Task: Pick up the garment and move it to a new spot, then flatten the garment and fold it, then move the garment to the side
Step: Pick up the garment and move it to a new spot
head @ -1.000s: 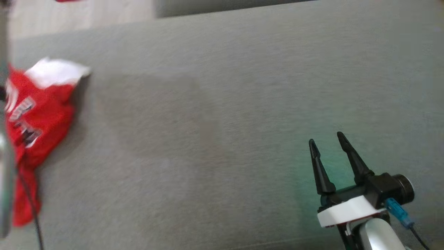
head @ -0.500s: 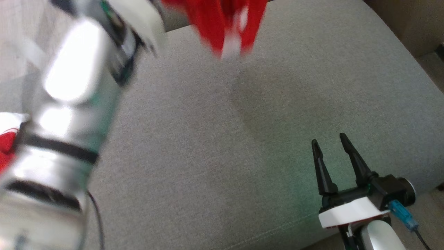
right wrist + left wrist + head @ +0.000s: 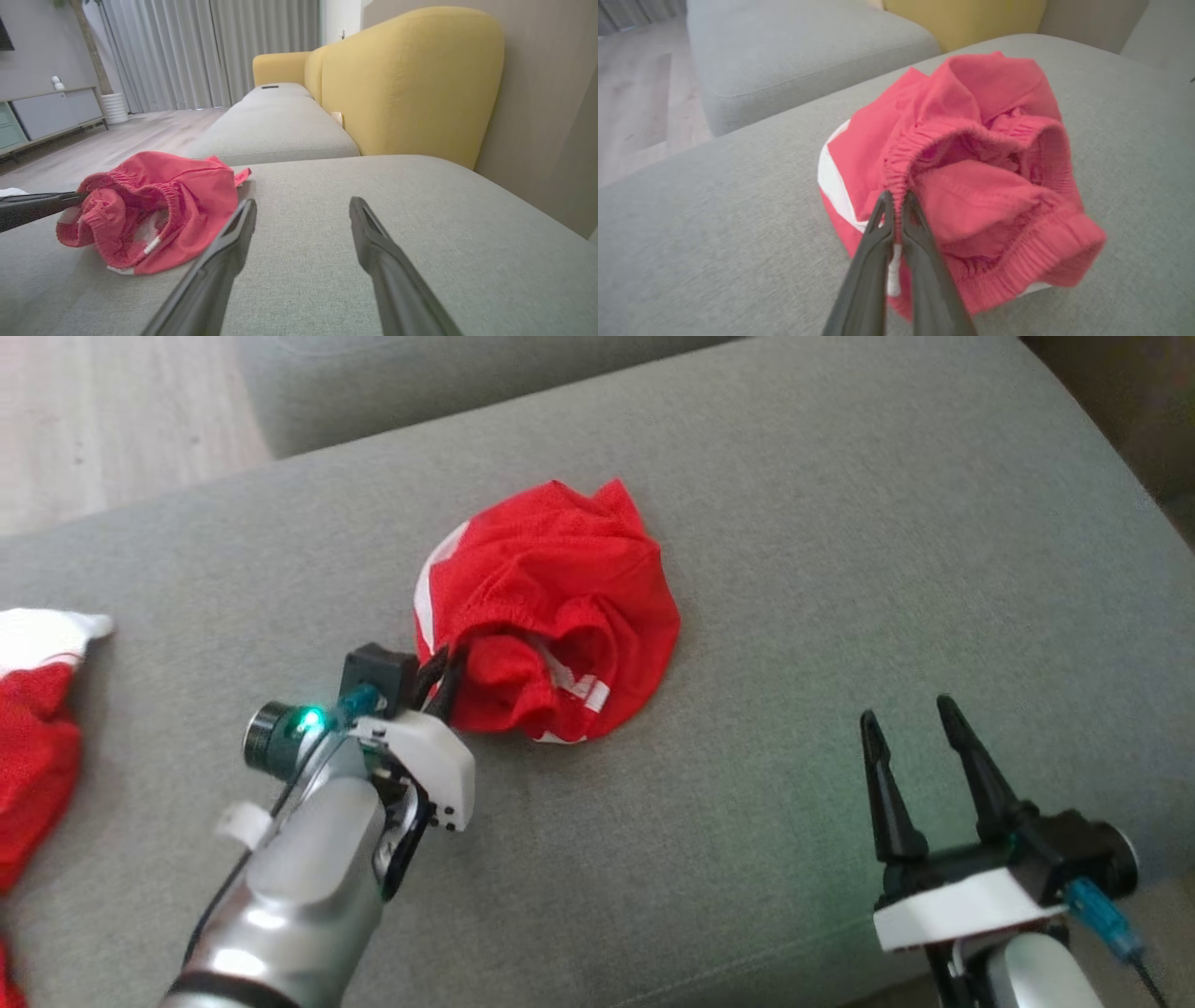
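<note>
Where the grey seat cushion [image 3: 747, 859] meets the head view's left edge, a second red-and-white cloth [image 3: 37, 728] lies well apart from the rest. Next, the left gripper [image 3: 442, 668]: jaws pinched together on the elastic waistband at the near-left rim of the garment [image 3: 560, 579], fabric between the fingertips. The garment rests mid-cushion, crumpled into a near-round heap, so no long axis can be told. Its waistband opening faces the robot, with a white stripe on its left side. Furthest right, the right gripper [image 3: 907, 711]: jaws spread wide, nothing held, well clear of the garment.
</note>
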`<state>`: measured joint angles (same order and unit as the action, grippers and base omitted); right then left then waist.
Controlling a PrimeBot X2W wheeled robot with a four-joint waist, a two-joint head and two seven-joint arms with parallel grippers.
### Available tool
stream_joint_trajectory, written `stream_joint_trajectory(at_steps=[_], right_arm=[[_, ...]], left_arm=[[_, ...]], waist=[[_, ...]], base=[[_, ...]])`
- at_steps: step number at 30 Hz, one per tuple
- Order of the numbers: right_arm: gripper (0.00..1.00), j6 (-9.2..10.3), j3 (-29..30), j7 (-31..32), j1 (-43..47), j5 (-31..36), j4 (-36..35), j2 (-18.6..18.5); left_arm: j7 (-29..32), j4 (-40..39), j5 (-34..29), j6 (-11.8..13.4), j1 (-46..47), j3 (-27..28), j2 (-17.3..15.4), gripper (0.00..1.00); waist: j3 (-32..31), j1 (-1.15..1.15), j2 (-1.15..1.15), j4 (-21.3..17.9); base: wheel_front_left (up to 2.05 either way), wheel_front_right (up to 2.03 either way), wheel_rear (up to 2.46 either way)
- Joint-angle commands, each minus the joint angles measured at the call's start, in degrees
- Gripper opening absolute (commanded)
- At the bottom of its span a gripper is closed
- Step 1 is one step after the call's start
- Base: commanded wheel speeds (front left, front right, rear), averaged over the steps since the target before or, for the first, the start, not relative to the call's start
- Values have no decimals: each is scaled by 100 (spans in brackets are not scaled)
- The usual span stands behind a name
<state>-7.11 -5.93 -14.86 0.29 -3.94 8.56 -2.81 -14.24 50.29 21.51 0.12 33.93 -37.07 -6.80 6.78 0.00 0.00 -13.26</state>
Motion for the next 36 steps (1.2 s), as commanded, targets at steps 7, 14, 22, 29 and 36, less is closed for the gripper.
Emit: stream_joint_trajectory(at_steps=[7,14,22,29,36], right_arm=[[100,-37,-125,-14,222,22,-129,-7],[100,-37,-132,-14,296,27,-96,-7],[100,-37,-109,-14,455,70,-18,-7],[100,-37,-123,-14,752,26,124,-7],[100,-37,-210,-14,844,-50,205,-7]], left_arm=[[-74,-1353,-221,639,-1030,894,-287,100],[-75,-3064,-599,995,-2334,1673,-246,100],[-75,-4756,-1305,1002,-3761,2552,-30,100],[-75,-5554,-1742,1015,-4703,2906,180,100],[-75,-5531,-1964,833,-5139,2832,253,100]], waist=[[-485,0,0,350],[-744,0,0,654],[-1090,0,0,1088],[-1482,0,0,1324],[-1618,0,0,1413]], base=[[0,0,0],[0,0,0],[0,0,0],[0,0,0],[0,0,0]])
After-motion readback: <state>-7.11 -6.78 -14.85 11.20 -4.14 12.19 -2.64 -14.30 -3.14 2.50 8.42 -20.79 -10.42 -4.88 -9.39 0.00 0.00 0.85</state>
